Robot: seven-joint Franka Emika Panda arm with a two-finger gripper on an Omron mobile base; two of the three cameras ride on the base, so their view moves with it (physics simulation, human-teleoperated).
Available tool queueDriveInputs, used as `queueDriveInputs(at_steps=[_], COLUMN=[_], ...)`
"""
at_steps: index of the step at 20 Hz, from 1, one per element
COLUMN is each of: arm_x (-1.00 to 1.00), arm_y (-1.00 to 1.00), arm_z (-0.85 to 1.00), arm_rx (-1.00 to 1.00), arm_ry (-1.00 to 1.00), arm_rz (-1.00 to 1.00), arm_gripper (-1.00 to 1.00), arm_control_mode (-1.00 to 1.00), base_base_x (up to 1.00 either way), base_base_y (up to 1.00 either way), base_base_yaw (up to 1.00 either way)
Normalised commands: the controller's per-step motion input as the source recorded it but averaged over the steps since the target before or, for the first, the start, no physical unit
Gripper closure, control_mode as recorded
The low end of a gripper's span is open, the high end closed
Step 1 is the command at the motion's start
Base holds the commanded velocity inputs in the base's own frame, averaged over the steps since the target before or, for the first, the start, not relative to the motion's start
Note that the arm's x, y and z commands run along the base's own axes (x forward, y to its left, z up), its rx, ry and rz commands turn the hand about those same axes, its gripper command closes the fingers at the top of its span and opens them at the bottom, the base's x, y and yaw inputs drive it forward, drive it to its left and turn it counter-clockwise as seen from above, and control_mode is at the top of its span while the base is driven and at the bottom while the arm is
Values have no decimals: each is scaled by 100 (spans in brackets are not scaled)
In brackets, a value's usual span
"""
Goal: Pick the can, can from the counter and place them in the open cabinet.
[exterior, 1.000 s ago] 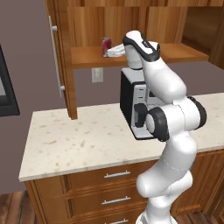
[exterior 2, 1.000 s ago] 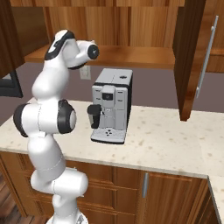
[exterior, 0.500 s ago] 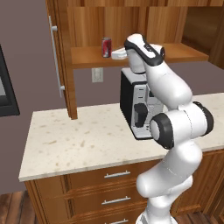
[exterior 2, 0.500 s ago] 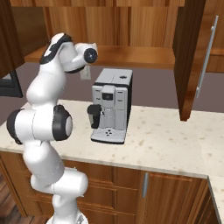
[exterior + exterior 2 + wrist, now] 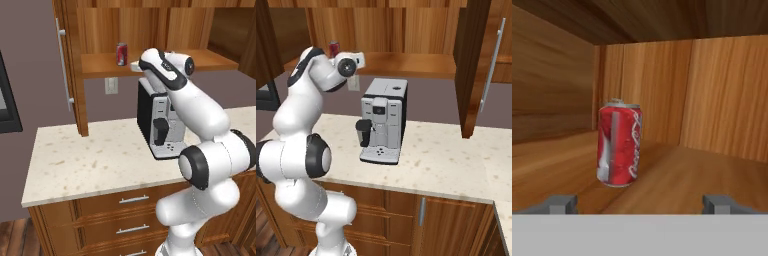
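While tool (image 5: 637, 204) gapes wide, can (image 5: 619, 144) upright ahead, apart, cabinet shelf (image 5: 677, 175)

In the right base view the can (image 5: 333, 48) on the cabinet shelf (image 5: 406, 64) is mostly hidden behind the arm's wrist; just its top shows. In the left base view the tool is hidden behind the arm's own link. The cabinet (image 5: 125, 30) is cut off by the top edge. The can's markings are clear enough to read in the hand view.
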Motion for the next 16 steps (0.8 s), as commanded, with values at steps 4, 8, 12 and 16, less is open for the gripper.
queueDriveInputs(at_steps=[4, 8, 12, 16], arm_x=[-59, -65, -72, -86], arm_y=[-26, -22, -19, -11], arm_z=[4, 1, -1, -9], arm_rx=[0, 0, 0, 7], arm_ry=[7, 10, 2, 0], arm_rz=[-9, -11, -14, -22], arm_gripper=[-100, -100, -100, -100], arm_control_mode=[-100, -100, -100, -100], base_base_x=[0, 0, 0, 0], base_base_y=[0, 0, 0, 0], base_base_yaw=[0, 0, 0, 0])
